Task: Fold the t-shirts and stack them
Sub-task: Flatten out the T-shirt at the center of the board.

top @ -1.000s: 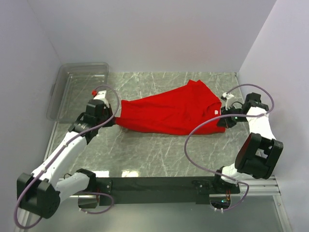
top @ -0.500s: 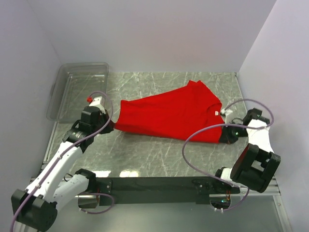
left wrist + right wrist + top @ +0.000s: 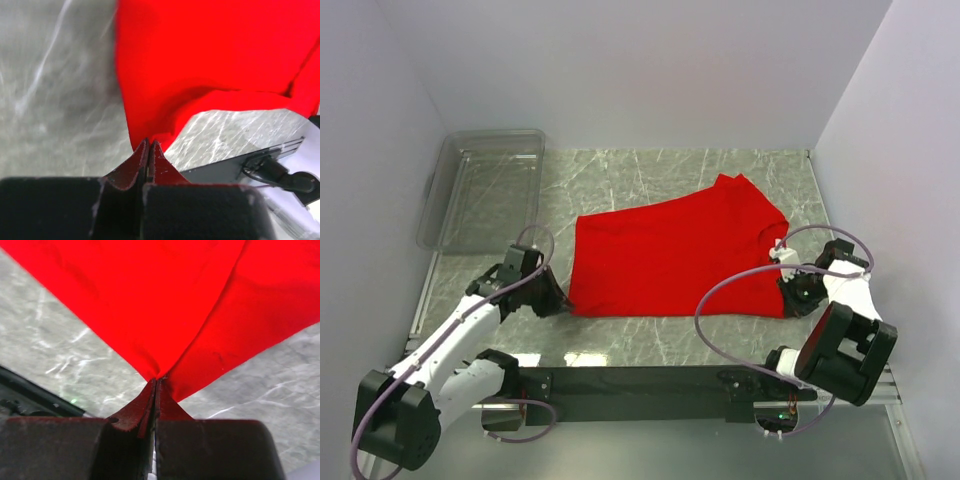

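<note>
The red t-shirt [image 3: 670,255] lies spread mid-table, long axis left to right. Its near edge spans both arms, and the cloth extends far from them. The left gripper [image 3: 558,298] is pressed together on the near-left corner, the right gripper [image 3: 787,296] on the near-right. A clear bin [image 3: 490,135] sits far left, well apart and likely no obstacle.

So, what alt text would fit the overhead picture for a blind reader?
A red t-shirt lies spread on a grey marbled table, its near corners pinched by the left gripper and right gripper. A clear bin sits at back left.
</note>
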Action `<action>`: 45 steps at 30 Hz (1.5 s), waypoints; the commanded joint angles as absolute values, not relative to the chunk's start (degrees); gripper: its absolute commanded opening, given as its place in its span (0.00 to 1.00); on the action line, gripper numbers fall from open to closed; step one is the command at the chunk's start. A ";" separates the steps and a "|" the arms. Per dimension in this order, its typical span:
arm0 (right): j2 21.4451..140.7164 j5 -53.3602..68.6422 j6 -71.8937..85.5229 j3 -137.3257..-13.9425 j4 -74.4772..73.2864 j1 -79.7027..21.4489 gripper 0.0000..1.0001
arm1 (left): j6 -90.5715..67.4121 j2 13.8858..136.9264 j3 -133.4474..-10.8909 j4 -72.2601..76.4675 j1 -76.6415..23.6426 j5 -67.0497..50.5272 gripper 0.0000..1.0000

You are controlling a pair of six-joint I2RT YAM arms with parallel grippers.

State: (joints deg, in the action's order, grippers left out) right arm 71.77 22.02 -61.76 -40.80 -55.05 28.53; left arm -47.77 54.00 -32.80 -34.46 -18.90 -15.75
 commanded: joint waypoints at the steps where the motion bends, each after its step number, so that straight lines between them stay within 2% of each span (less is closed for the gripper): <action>1: 74.51 18.11 -60.56 -41.13 -50.54 29.00 0.00 | -56.42 54.48 -28.50 -37.01 -19.07 -18.19 0.01; 12: 80.07 22.06 -60.03 -44.12 -50.44 29.09 0.00 | -52.92 69.87 -28.91 -27.16 -20.04 -18.28 0.01; 15: 77.97 23.20 -61.87 -44.39 -52.45 29.18 0.00 | -51.51 66.02 -30.67 -29.17 -20.48 -15.92 0.01; 20: 67.95 32.41 -66.62 -49.20 -57.91 30.41 0.00 | -47.73 53.81 -37.69 -33.92 -20.48 -10.47 0.01; 23: 65.57 39.25 -64.26 -58.24 -61.69 30.50 0.00 | -45.81 46.78 -44.54 -36.65 -20.48 -3.97 0.01; 29: 66.80 50.35 -55.47 -79.34 -63.28 30.50 0.00 | -37.64 46.40 -60.71 -36.31 -20.39 5.17 0.01; 34: 65.48 57.65 -43.44 -94.90 -57.41 30.59 0.00 | -30.87 47.90 -74.95 -30.78 -20.39 9.22 0.01; 39: 63.11 60.20 -25.10 -105.96 -40.81 30.59 0.00 | -25.41 48.69 -86.28 -20.93 -20.39 12.38 0.01; 45: 63.28 60.73 -6.28 -115.47 -23.75 31.02 0.00 | -22.24 50.36 -94.29 -13.98 -20.39 11.69 0.01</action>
